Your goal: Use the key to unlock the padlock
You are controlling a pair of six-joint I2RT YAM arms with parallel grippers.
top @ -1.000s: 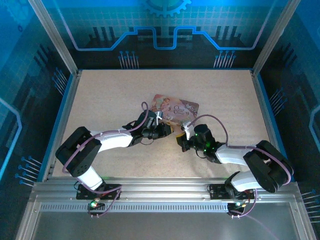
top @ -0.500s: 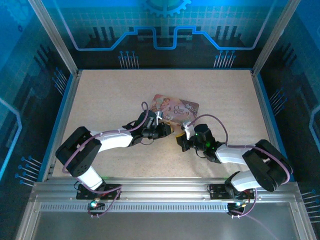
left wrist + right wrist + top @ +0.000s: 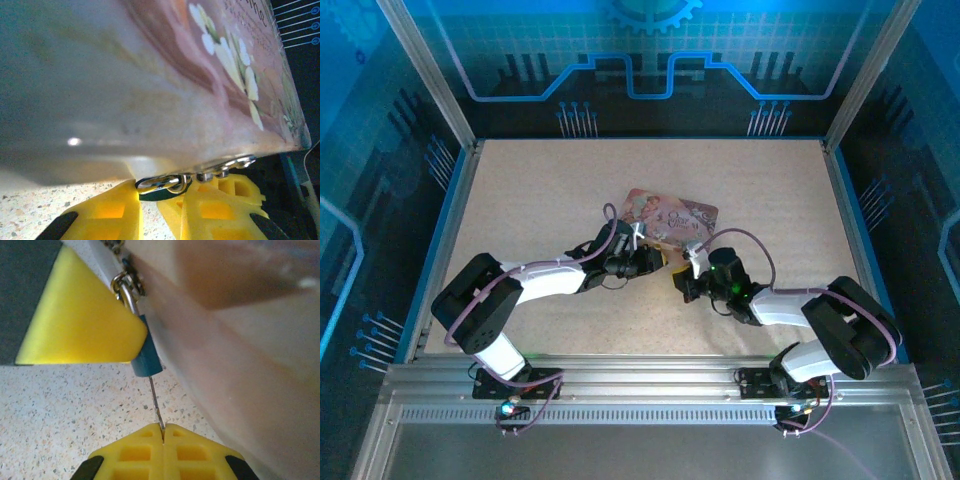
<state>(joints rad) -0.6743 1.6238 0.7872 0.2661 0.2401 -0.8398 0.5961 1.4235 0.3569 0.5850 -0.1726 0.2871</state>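
**Item 1: padlock** [image 3: 146, 357]. Small, blue-bodied, with a thin metal shackle [image 3: 127, 290] at its far end. It lies close against the side wall of the pink illustrated tin [image 3: 150, 75], low down near the speckled counter [image 3: 60, 405]. We cannot tell whether it touches the counter. The shackle is linked to a short chain [image 3: 225, 167] that runs along the tin's lower edge.

**Item 2: key** [image 3: 155, 399]. A thin pale blade runs straight from the padlock's base into the right tool. We judge the tip to be in the keyhole (the opening is too small to confirm).

**Item 3: left tool** [image 3: 159, 194]. The fingers are drawn in on the padlock, with one yellow pad lying over the body's flank.

**Item 4: right tool** [image 3: 163, 435]. The fingers are pressed together and clamped on the key's head, leaving the blade exposed.

**Handling notes.** We judge both pieces to be light, rigid and smooth metal, so they are apt to slip in the pads.
- The blade looks slender enough to bend if twisted off its axis. It is best held flat by the head and turned about its own line.
- The padlock is best gripped across the body, never the shackle, which must be free to spring.
- The chain gives some play, so the left tool must resist the turn.
- The tin may slide if it is pushed.
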